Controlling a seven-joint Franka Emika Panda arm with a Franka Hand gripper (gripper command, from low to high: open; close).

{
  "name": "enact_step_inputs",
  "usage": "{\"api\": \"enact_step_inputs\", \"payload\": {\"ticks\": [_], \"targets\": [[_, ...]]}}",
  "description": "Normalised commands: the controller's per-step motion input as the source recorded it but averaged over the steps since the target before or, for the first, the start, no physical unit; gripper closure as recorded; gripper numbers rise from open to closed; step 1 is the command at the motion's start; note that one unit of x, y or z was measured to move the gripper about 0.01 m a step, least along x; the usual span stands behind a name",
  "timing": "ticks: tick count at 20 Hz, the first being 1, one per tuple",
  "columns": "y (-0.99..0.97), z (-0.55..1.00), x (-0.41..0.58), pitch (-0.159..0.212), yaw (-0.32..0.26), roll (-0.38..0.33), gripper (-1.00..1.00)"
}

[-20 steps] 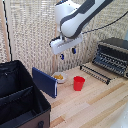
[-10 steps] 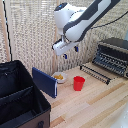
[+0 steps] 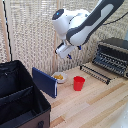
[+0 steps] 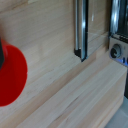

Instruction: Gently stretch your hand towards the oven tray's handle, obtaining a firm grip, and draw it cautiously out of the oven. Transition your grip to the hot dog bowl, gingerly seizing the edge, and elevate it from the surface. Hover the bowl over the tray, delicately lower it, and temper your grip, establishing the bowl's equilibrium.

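The black oven [image 3: 114,52] stands at the exterior view's right, its door dropped open with a long bar handle [image 3: 95,74] [image 4: 81,30]. Dark slatted lines in its open front look like the oven tray [image 3: 108,61]. The small white hot dog bowl [image 3: 59,77] with orange-yellow food sits on the wooden table, behind a blue panel. My gripper [image 3: 65,51] hangs high above the table, between the bowl and the oven and touching neither. Its fingers are too small and blurred to judge. The wrist view shows a fingertip at its left edge but no bowl.
A red cup [image 3: 79,83] [image 4: 10,75] stands just to the right of the bowl. A blue flat panel [image 3: 45,82] leans in front of the bowl. A large black fabric case [image 3: 20,100] fills the near left. An oven knob [image 4: 116,51] shows beside the door bar.
The arm has drifted slightly toward the oven side. Bowl, cup and oven have not moved.
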Motion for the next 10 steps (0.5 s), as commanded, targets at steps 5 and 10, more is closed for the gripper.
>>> {"api": "enact_step_inputs", "payload": {"ticks": [5, 10], "targets": [[-0.32, -0.04, 0.182, 0.000, 0.106, -0.271, -1.00], [-0.39, -0.09, 0.247, 0.000, 0.102, -0.237, -1.00]]}}
